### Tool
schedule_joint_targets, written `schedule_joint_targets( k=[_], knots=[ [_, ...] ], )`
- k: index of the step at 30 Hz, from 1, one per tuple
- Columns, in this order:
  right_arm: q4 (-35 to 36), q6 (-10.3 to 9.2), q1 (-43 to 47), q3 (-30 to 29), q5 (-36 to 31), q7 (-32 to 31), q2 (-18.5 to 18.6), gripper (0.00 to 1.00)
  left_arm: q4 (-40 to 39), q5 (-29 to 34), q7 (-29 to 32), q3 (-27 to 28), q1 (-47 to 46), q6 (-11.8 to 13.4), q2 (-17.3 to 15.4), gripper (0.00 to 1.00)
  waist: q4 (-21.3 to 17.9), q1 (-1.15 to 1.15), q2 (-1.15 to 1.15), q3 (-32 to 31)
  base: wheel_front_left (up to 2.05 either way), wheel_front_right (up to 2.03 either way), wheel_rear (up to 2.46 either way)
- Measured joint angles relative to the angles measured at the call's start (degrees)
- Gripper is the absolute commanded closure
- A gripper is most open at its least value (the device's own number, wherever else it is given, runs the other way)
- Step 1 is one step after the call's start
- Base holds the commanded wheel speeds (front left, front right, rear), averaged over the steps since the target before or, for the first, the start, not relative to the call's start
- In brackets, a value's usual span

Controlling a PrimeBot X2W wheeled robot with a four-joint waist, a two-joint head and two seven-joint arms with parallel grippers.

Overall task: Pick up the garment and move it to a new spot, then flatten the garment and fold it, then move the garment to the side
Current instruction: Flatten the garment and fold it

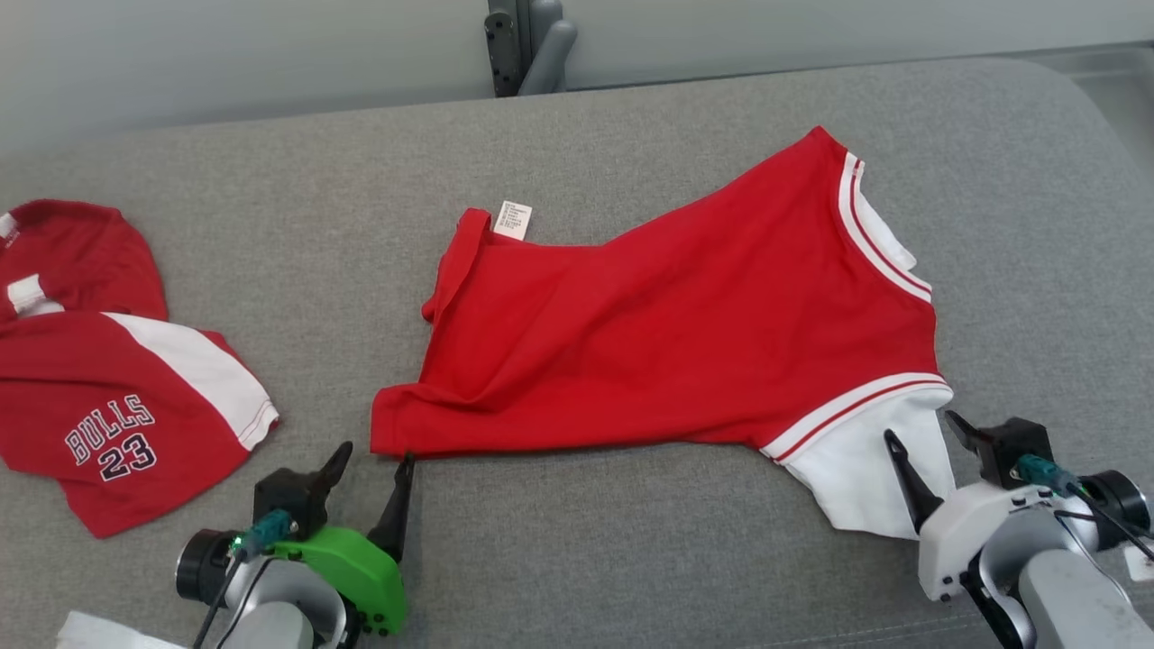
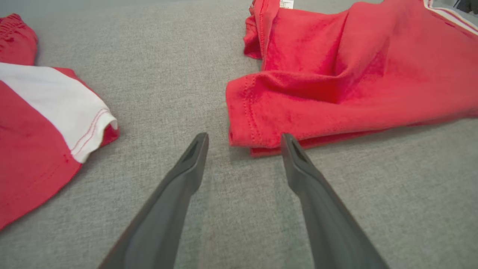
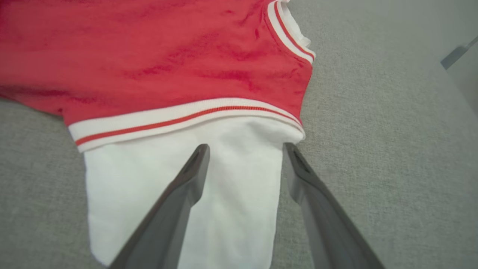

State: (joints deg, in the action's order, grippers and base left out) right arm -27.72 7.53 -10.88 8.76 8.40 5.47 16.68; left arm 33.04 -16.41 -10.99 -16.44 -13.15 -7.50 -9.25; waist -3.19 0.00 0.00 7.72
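Left gripper (image 1: 376, 455) spread beside the garment (image 1: 667, 324), right gripper (image 1: 921, 427) spread, perhaps touching its sleeve (image 1: 847, 478)

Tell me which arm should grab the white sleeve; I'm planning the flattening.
Right. The right gripper is open directly over the sleeve, while the left gripper sits open at the opposite end of the shirt, by its hem corner.

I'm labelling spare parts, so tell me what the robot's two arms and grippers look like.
Each gripper has two long, dark, tapering fingers. The left gripper has a bright green housing, the right gripper a white housing. Each carries a teal connector with a thin black cable. The forearms are pale grey.
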Motion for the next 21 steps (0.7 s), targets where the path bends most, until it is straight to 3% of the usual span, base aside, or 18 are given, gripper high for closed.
schedule_joint_targets(
  k=[8,16,17,18,20,21],
  knots=[
    [-6.4,0.02,-5.9,5.6,3.1,-2.4,-0.3,0.00,6.6,-5.4,-1.0,-8.0,-6.2,0.0,-2.6,0.00,-2.3,0.00,0.00,3.9,0.00,0.00,0.00],
    [-9.7,0.03,-7.5,7.2,5.3,-2.7,-0.6,0.00,8.4,-10.1,-2.8,-13.4,-8.7,0.0,-4.4,0.00,-2.6,0.00,0.00,4.7,0.00,0.00,0.00],
    [-10.0,0.03,-7.6,7.4,5.7,-3.0,-0.7,0.00,8.5,-10.8,-3.0,-14.2,-8.8,0.0,-4.5,0.20,-2.6,0.00,0.00,4.7,0.00,0.00,0.00],
    [-10.1,0.03,-7.7,7.6,5.9,-3.3,-0.7,0.00,8.5,-11.6,-3.0,-15.1,-8.9,0.0,-4.7,0.50,-2.6,0.00,0.00,4.7,0.00,0.00,0.00],
    [-10.3,0.03,-7.7,7.9,6.3,-3.3,-0.5,0.00,8.4,-12.7,-3.2,-16.6,-9.1,0.0,-4.9,0.59,-2.5,0.00,0.00,4.6,0.00,0.00,0.00],
    [-10.3,0.03,-7.7,7.9,6.3,-3.3,-0.5,0.00,8.4,-12.7,-3.2,-16.6,-9.1,0.0,-4.9,0.75,-2.5,0.00,0.00,4.6,0.00,0.00,0.00]
  ],
)
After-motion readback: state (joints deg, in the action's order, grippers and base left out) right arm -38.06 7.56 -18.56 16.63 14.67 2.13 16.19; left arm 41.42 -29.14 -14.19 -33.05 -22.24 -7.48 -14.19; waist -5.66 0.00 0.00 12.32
